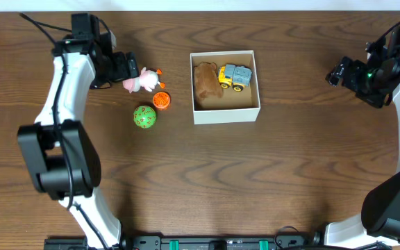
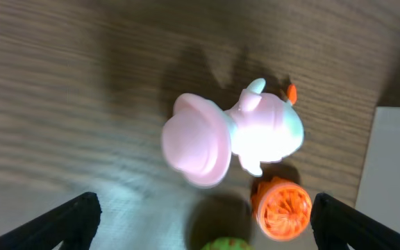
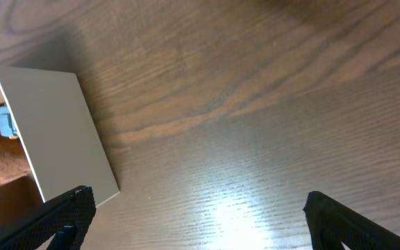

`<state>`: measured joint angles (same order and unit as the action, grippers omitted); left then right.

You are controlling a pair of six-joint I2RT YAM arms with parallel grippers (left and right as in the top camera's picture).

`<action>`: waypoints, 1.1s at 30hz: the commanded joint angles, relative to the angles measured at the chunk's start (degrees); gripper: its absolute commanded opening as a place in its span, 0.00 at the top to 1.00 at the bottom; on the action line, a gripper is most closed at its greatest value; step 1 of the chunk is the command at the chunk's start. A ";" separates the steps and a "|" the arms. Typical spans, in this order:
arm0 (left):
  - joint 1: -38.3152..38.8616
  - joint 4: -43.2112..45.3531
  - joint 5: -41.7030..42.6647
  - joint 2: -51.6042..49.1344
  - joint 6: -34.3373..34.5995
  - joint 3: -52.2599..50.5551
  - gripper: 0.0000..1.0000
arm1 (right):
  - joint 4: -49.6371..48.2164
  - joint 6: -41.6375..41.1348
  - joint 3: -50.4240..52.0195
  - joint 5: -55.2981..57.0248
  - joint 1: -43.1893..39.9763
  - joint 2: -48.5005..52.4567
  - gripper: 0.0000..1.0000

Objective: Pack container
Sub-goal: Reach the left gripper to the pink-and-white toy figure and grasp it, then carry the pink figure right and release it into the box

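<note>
White container (image 3: 61,132) cropped, brown toy (image 1: 205,85) perhaps plush, left tool (image 2: 203,208), right tool (image 3: 198,205) gaping empty

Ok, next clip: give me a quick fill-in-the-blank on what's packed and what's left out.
1. In the container, beside the brown plush, the yellow and grey toy is a ____.
2. The number of toys lying on the table outside it is ____.
3. The figure nearest the left claw is coloured ____.
4. The right claw is ____.
Missing: truck; three; pink; open.
</note>
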<state>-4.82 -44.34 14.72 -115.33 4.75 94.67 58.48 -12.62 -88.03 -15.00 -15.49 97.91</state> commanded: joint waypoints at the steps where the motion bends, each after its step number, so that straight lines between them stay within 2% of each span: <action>1: -1.05 1.97 6.64 -3.67 -1.09 1.29 0.08 | 0.72 -0.59 -0.02 -0.11 -0.20 0.52 0.01; 4: -2.19 3.72 9.31 -5.95 -1.09 1.29 0.10 | 1.38 -0.61 -0.02 0.17 -0.20 0.52 0.01; 16: -3.45 5.55 10.23 -11.65 -2.82 1.20 0.14 | 2.25 -0.59 -0.02 0.20 -0.20 0.52 0.01; 19: -3.34 6.12 11.32 -12.50 -3.06 1.20 0.21 | 2.78 -0.61 -0.02 0.17 -0.20 0.52 0.01; 25: -3.37 6.95 11.74 -12.72 -3.06 1.20 0.54 | 3.96 -0.57 -0.02 0.20 -0.22 0.52 0.01; 27: -3.37 6.93 11.87 -12.33 -3.04 1.20 0.58 | 4.24 -0.59 -0.02 0.20 -0.20 0.52 0.01; 33: -3.34 5.81 11.87 -6.64 -3.06 1.60 0.60 | 4.37 -0.59 -0.02 0.20 -0.20 0.52 0.01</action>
<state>-8.14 -37.95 26.41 -126.63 2.28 94.76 62.78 -12.62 -88.03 -14.81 -15.49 97.91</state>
